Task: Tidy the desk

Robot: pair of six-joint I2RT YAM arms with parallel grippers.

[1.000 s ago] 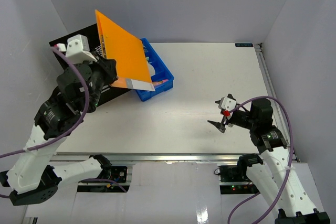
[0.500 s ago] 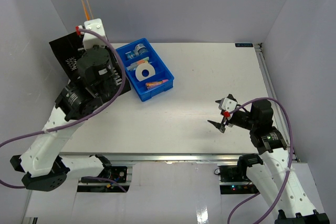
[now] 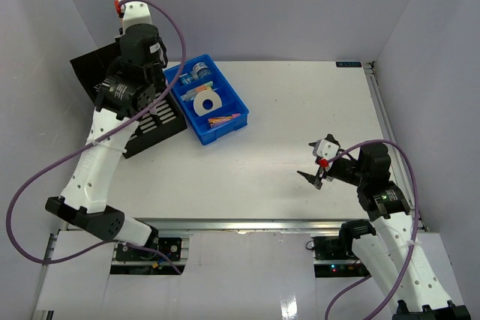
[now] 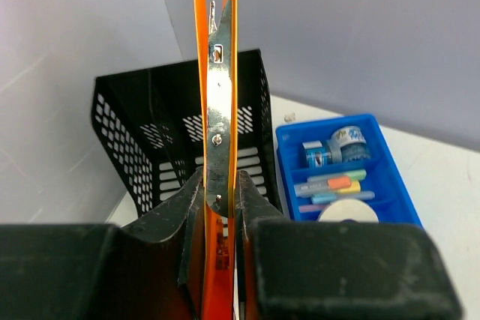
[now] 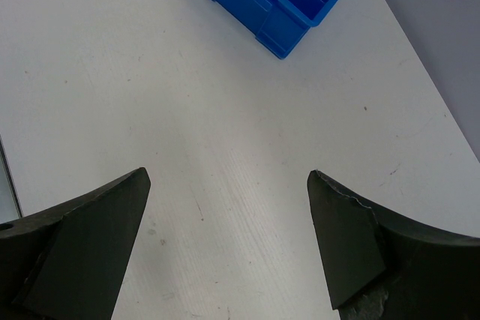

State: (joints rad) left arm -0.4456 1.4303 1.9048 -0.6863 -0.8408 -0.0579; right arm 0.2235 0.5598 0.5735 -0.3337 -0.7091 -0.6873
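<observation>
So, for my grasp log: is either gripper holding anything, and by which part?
The left gripper pinches the thin orange folder by its near edge, across the metal fastener strip; right gripper is open, empty.

An upright orange folder (image 4: 198, 50), black rack (image 4: 127, 148) (blue tray (image 4: 283, 157) beside).

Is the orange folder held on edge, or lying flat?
On edge: the left wrist view shows the orange folder thin and vertical, clamped between the left fingers.

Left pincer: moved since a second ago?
Yes: left pincer went from beside the blue tray to above the black file rack, orange folder clamped.
</observation>
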